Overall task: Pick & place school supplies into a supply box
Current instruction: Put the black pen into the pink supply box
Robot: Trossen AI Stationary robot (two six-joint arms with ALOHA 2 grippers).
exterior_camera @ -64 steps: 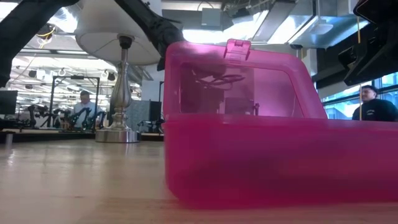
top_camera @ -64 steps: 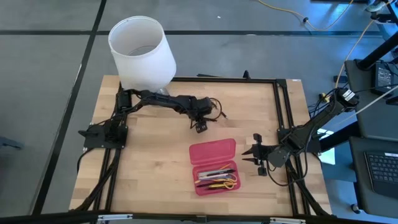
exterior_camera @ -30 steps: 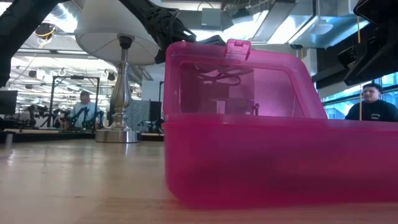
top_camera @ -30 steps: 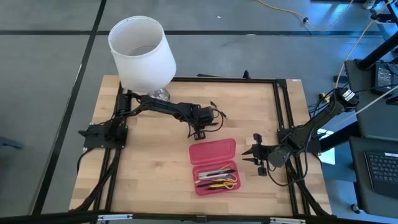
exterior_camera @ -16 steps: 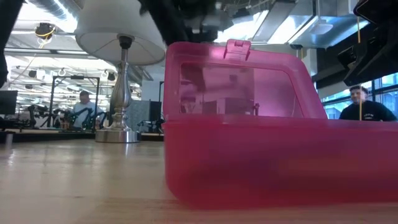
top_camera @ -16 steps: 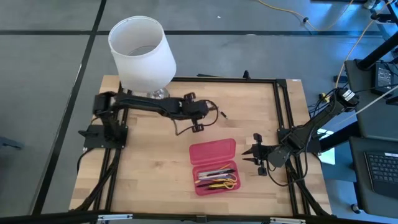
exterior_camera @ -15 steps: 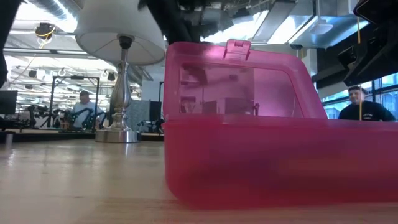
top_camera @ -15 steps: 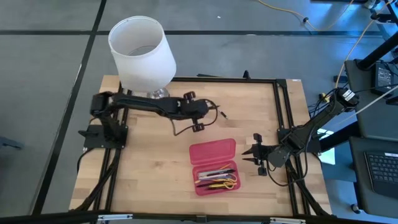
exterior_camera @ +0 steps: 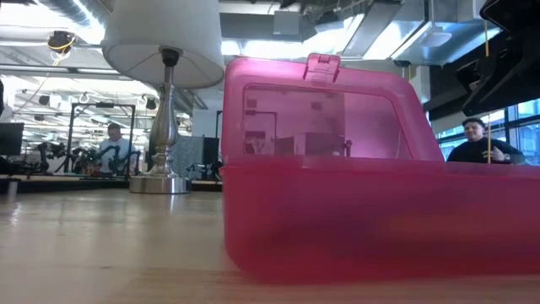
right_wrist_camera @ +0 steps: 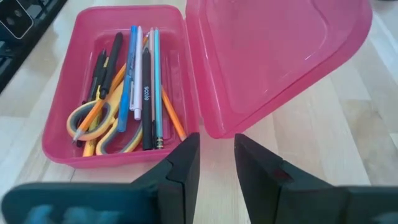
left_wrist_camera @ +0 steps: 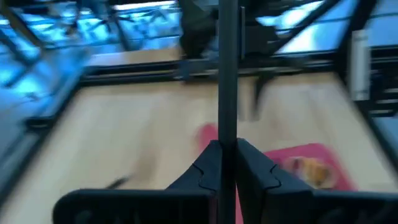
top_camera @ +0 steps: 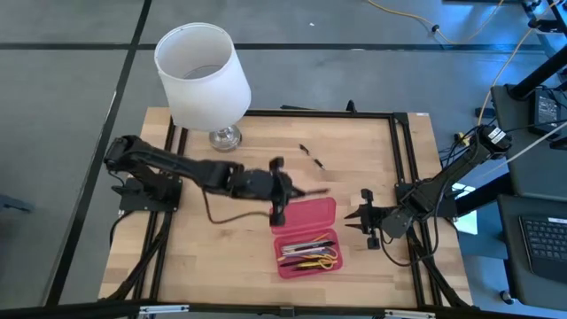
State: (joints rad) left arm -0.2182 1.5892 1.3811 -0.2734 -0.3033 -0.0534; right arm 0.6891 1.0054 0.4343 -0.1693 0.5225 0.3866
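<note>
The pink supply box (top_camera: pixel 306 235) sits near the table's front middle, its lid (right_wrist_camera: pixel 273 56) open. Its tray (right_wrist_camera: pixel 118 87) holds several pens and pencils (right_wrist_camera: pixel 143 81) and yellow-handled scissors (right_wrist_camera: pixel 102 124). My left gripper (top_camera: pixel 291 190) hangs just left of the lid's far corner, shut on a thin black pen (top_camera: pixel 314 189). Another dark pen (top_camera: pixel 311 158) lies on the table farther back. My right gripper (top_camera: pixel 363 221) waits to the right of the box, open, with nothing between its fingers (right_wrist_camera: pixel 186 168). My left gripper pinches the black pen by one end (left_wrist_camera: pixel 228 138) between its two fingers. The fingers come about level from the table's left and lie along the pen. The rest of the pen (left_wrist_camera: pixel 228 74) sticks straight out past the fingertips toward the table's right, lifted above the lid's far edge.
A lamp with a white shade (top_camera: pixel 202 75) stands at the far left on a metal base (top_camera: pixel 224 137). Black frame rails (top_camera: pixel 403 151) run along the table's sides. In the low view the box (exterior_camera: pixel 329 194) fills the foreground, and people (exterior_camera: pixel 114 143) show in the room beyond.
My left gripper, now shut, has moved from the table's far middle toward the near edge, up to the box's lid. The arm has stretched out higher across the table, and the pen now points to the table's right. The left arm has gone out of the low view.
</note>
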